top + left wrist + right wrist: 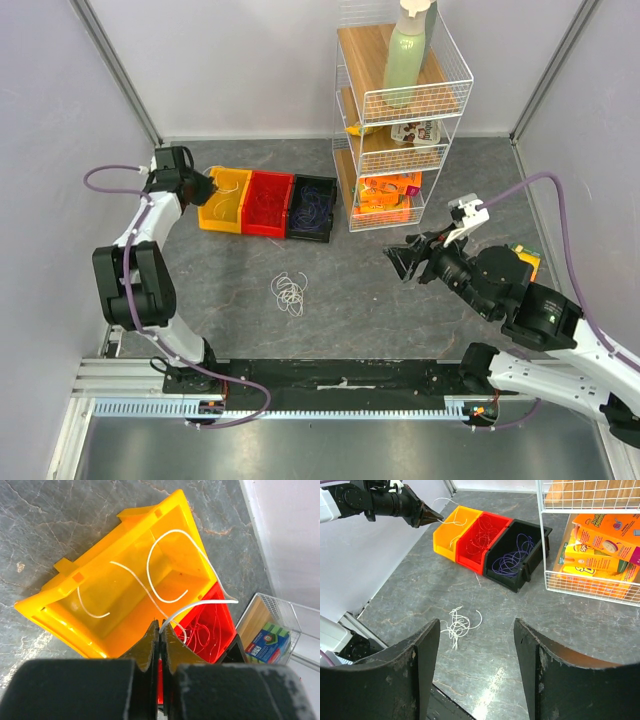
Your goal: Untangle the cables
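Note:
A loose clump of white cables (290,293) lies on the dark table, also in the right wrist view (457,625). My left gripper (212,187) is above the yellow bin (225,203), shut on one white cable (200,605) that curves out past the back of that bin. More white cables (150,575) lie in the yellow bin (65,615). Red cables (481,532) fill the red bin, and purple cables (512,555) the black bin (312,210). My right gripper (400,262) is open and empty, raised to the right of the clump.
A white wire rack (400,110) with wooden shelves, a spray bottle (408,55) and snack packs stands right of the bins. Grey walls close the left, back and right sides. A small yellow box (528,258) lies beside the right arm.

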Motion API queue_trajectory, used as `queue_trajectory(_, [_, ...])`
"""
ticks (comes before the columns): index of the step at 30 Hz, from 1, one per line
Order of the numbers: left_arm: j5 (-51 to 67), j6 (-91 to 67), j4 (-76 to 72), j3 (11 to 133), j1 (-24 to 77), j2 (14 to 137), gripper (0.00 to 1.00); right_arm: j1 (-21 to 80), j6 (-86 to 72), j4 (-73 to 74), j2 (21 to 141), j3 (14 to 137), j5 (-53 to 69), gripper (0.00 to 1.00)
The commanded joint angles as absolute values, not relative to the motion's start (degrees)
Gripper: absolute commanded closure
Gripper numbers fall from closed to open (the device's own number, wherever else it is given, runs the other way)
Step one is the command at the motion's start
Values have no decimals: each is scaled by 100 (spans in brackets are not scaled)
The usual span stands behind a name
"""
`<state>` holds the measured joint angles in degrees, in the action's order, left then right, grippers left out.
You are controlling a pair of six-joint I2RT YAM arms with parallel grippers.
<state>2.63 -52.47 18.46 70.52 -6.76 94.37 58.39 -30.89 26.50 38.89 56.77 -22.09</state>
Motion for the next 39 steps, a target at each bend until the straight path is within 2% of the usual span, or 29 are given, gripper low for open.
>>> queue_trajectory(1, [571, -5651, 1688, 6980, -721, 9581, 98, 5862, -3076, 2681, 3981, 5695, -2373, 32])
queue_trajectory(4, [536, -5731, 1468, 6584, -721, 9335, 98, 5862, -3094, 2532, 4139, 5582, -2338, 32])
queue_trajectory(5, [562, -5704, 1459, 6505, -721, 9256, 95, 5862, -3094, 2444, 4192, 5520, -2320, 32])
queue_trajectory(6, [589, -5678, 1468, 6443, -721, 9194, 84, 5854, -3102, 2365, 4288, 5459, -2259, 32])
queue_trajectory(7, [624, -5678, 1459, 6373, -721, 9115, 68, 5854, -3111, 2242, 4367, 5380, -2198, 33])
queue_trajectory(10, [895, -5669, 1424, 6092, -703, 8808, 31, 5854, -3190, 1786, 4824, 5107, -1917, 33])
queue_trajectory(13, [1090, -5345, 1467, 5819, -633, 8395, 14, 5854, -3409, 1294, 5491, 4922, -1251, 34])
queue_trajectory(17, [994, -4652, 1722, 5257, -291, 7438, 13, 5862, -3787, 248, 6607, 4676, -152, 35])
queue_trajectory(23, [615, -3999, 2047, 3851, 1596, 6241, 27, 5915, -3964, -780, 7909, 4693, 492, 37])
queue_trajectory(27, [711, -4113, 2119, 3464, 2398, 5855, 27, 5915, -3920, -1019, 8515, 4913, 676, 38])
queue_trajectory(30, [904, -4070, 2013, 3270, 2549, 5486, 25, 5924, -3876, -1256, 8788, 4887, 834, 43])
queue_trajectory(35, [1537, -4095, 1741, 2919, 2575, 5045, 22, 5941, -3788, -2125, 9078, 4509, 1159, 44])
queue_trajectory(37, [1599, -4175, 1740, 2822, 2566, 5062, 23, 5968, -3718, -2390, 9236, 4421, 1152, 44])
queue_trajectory(39, [1582, -4201, 1749, 2769, 2575, 5062, 30, 5976, -3648, -2408, 9447, 4482, 1055, 47])
